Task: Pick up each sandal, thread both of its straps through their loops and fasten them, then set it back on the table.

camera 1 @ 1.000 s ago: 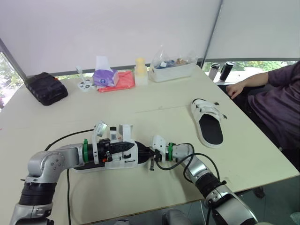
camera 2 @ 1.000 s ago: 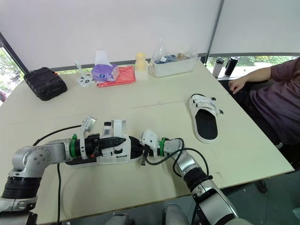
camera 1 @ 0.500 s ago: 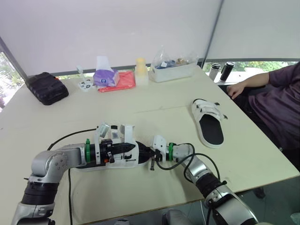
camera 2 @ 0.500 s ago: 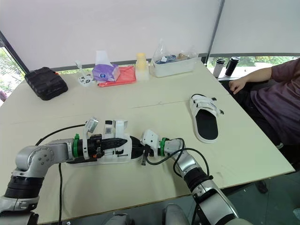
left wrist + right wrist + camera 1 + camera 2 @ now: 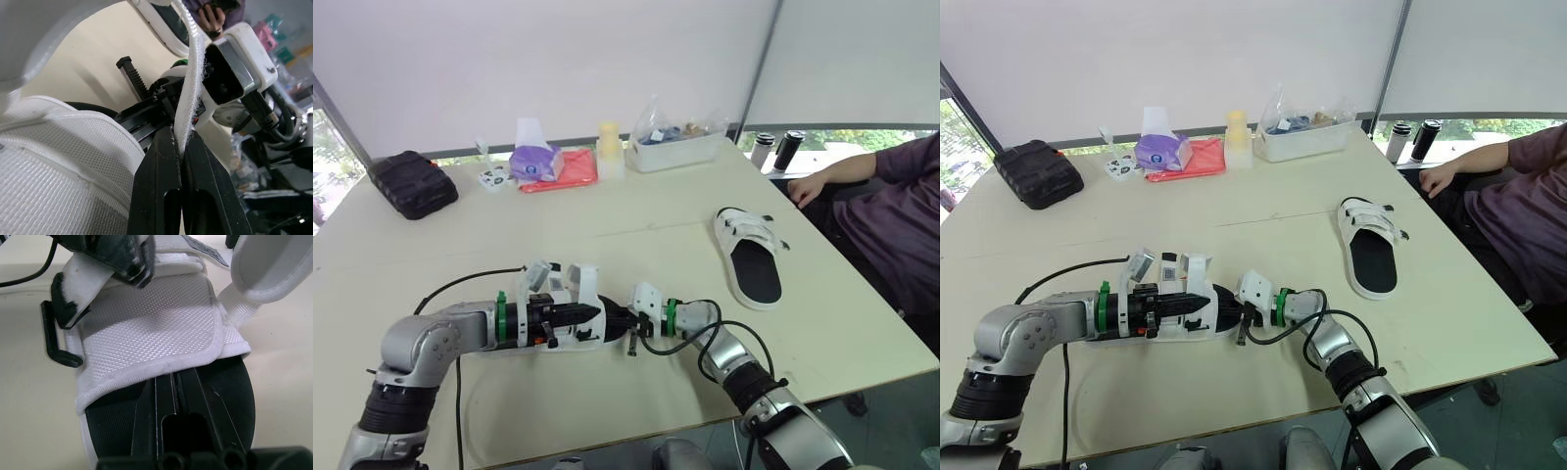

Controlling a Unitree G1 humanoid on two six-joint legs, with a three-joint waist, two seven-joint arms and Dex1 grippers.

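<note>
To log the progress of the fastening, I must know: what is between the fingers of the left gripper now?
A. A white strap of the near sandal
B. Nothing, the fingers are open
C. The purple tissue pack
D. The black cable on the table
A: in the left wrist view the left gripper is shut on the white strap that rises from the sandal lying on the table in front of the robot.

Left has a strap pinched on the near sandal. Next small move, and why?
Probably steer the left gripper so the strap tip goes further through the black loop at the sandal side. The strap is pinched with its end already in the loop, and the right gripper, shut, rests against the sandal's end, which should steady it.
</note>
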